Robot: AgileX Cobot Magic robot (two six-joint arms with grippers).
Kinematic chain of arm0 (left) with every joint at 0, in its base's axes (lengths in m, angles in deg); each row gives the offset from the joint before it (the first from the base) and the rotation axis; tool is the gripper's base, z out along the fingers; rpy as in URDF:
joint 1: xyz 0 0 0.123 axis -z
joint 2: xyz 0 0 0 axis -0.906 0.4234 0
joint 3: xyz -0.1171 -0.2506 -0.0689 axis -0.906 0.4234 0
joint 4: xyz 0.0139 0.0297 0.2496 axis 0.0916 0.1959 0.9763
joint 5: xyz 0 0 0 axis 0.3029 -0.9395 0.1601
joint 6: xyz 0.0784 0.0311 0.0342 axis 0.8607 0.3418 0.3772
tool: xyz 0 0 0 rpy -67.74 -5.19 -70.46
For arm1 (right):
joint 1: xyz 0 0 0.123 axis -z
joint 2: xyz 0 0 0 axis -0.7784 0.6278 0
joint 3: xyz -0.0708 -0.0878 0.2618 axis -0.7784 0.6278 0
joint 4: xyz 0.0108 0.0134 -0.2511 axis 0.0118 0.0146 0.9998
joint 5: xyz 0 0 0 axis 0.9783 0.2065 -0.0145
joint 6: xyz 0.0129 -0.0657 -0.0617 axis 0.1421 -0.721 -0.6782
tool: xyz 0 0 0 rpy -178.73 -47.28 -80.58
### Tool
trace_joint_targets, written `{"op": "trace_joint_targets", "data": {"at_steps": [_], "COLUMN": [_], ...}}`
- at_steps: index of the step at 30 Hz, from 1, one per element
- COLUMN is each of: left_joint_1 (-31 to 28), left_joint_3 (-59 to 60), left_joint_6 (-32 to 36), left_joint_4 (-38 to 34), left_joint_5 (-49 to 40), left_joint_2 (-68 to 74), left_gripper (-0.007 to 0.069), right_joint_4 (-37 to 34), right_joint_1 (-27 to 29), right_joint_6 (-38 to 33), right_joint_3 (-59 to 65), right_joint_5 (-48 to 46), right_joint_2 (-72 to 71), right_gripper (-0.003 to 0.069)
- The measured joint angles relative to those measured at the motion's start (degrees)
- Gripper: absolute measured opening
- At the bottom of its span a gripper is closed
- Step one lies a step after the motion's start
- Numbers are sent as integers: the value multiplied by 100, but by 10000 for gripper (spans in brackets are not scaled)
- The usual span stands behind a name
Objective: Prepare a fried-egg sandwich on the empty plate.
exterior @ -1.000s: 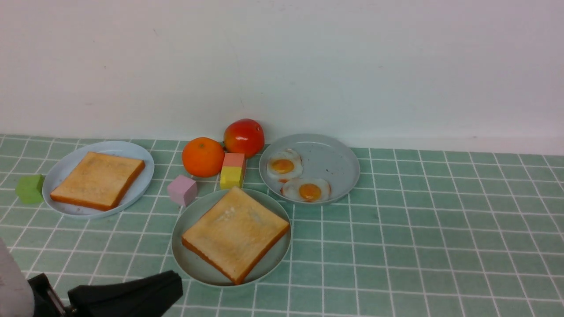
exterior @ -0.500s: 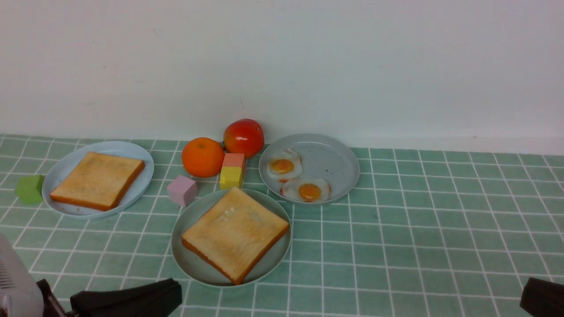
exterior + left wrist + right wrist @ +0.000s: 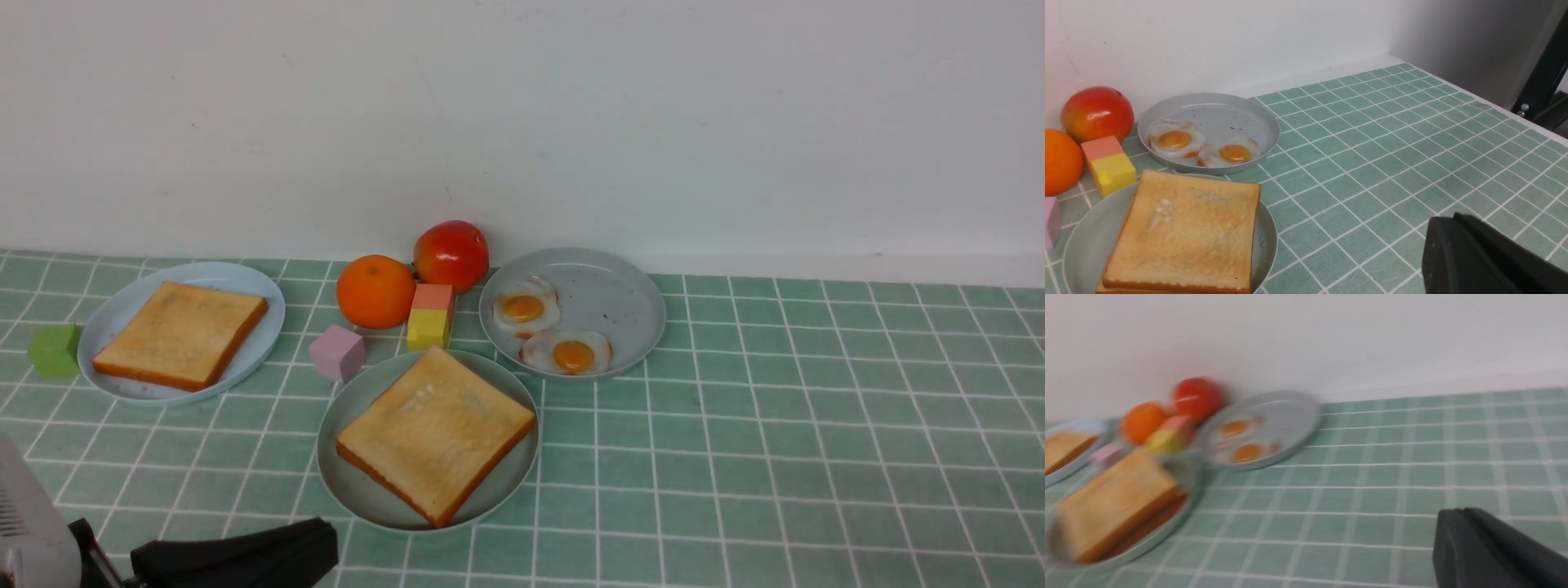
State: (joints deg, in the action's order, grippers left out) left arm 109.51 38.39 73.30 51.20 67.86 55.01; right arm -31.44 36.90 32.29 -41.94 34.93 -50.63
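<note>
Closed and holding nothing
Left gripper (image 3: 322,545) hangs above the table, jaws pressed together; right gripper (image 3: 1455,539) is likewise closed.

The green tiled table (image 3: 816,425) is carrying three plates. A pale blue plate (image 3: 122,310) is sitting at the far left, a grey plate (image 3: 620,302) is sitting at the back, and the mint plate (image 3: 359,500) is lying in front, between them. An orange (image 3: 376,291) and a red fruit (image 3: 451,255) are resting between the two back plates, with a salmon block (image 3: 433,296) touching a yellow block (image 3: 429,328). A pink cube (image 3: 337,352) is sitting just beside the mint plate. A green cube (image 3: 55,350) is lying left of the pale blue plate.
</note>
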Motion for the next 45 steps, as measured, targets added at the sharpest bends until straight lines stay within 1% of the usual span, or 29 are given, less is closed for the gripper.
{"op": "trace_joint_targets", "data": {"at_steps": [1, 2, 3, 9, 13, 15, 16, 17, 19, 21, 23, 27, 31, 42, 45], "left_joint_1": [0, 0, 0, 0, 0, 0, 0, 0, 0, 0, 0, 0, 0, 0, 0], "left_joint_3": [0, 0, 0, 0, 0, 0, 0, 0, 0, 0, 0, 0, 0, 0, 0], "left_joint_6": [0, 0, 0, 0, 0, 0, 0, 0, 0, 0, 0, 0, 0, 0, 0], "left_joint_4": [0, 0, 0, 0, -2, -8, -13, -13, -14, -19, -19, -19, -19, -19, -19], "left_joint_5": [0, 0, 0, 0, 0, 0, 0, 0, 0, 0, 0, 0, -1, -1, -1], "left_joint_2": [0, 0, 0, 0, 0, 0, 0, 0, 0, 0, 0, 0, 0, 0, 0], "left_gripper": [-8, -8, -5, -1, 2, 4, 5, 5, 8, 9, 12, 17, 17, 17, 17], "right_joint_4": [-64, -79, -148, -183, -242, -492, -674, -951, -1260, -1533, -1694, -1758, -1770, -1733, -1738], "right_joint_1": [203, 231, 428, 521, 525, 548, 548, 548, 548, 551, 594, 885, 1131, 1128, 1128], "right_joint_6": [8, 8, 13, 8, -148, -540, -820, -1257, -1746, -2163, -2403, -2520, -2549, -2568, -2475], "right_joint_3": [51, 57, 99, 244, 346, 353, 358, 358, 400, 508, 599, 616, 616, 590, 583], "right_joint_5": [5, 10, 51, 138, 111, 91, 70, 28, 12, -5, -58, -533, -722, -949, -983], "right_joint_2": [-25, -25, -36, -349, -482, -519, -544, -578, -648, -739, -840, -880, -880, -880, -880], "right_gripper": [3, 4, 6, 8, 8, 8, 8, 8, 8, 8, 8, 8, 8, 11, 11]}}
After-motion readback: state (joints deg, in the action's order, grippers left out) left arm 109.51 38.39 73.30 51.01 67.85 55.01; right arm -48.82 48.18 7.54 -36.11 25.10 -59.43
